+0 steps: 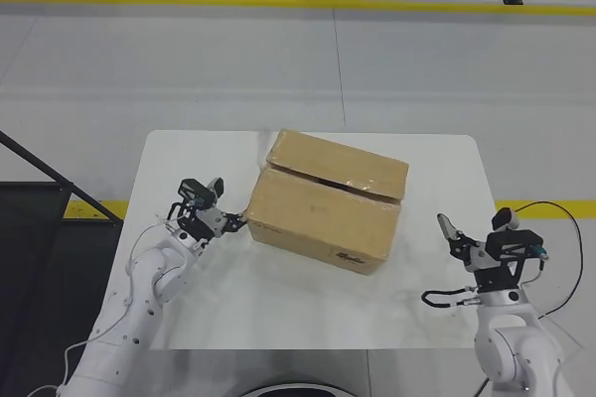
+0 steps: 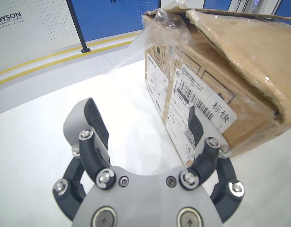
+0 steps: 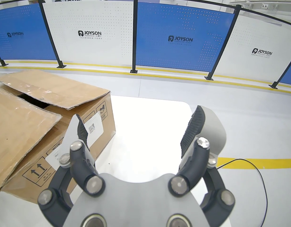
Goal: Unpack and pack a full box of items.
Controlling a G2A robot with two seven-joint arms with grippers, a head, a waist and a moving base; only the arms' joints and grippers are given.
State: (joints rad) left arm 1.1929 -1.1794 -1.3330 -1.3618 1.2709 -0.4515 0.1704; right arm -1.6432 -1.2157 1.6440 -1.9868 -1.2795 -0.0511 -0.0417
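Left pincer [image 2: 143,119] [image 1: 227,204]: jaws apart, nothing between them, low over the white surface [image 2: 64,95].
Left pincer's near pad [image 2: 195,126]: right in front of the box's end face; I cannot tell whether it touches.
Just ahead of left pincer: the cardboard box [image 2: 218,83] [image 1: 323,213], standing on the surface with its short end turned to this pincer.
On that end face: a white shipping label [image 2: 199,102] with a barcode, directly behind the near pad.
Above left pincer: the box's upper corner, torn, with loose clear tape [image 2: 159,29] hanging off it.
Box top: two flaps [image 1: 338,164], not flat, with a dark gap between them; the one farther from the robot sits raised.
Right pincer [image 3: 138,119] [image 1: 474,230]: jaws wide apart, clamped on nothing, over the surface [image 3: 147,119] near its edge.
Beside right pincer: the other end of the box [image 3: 22,124], well apart from this pincer, not between its jaws.
Behind right pincer: a thin black cable [image 1: 442,296] looping by the arm.
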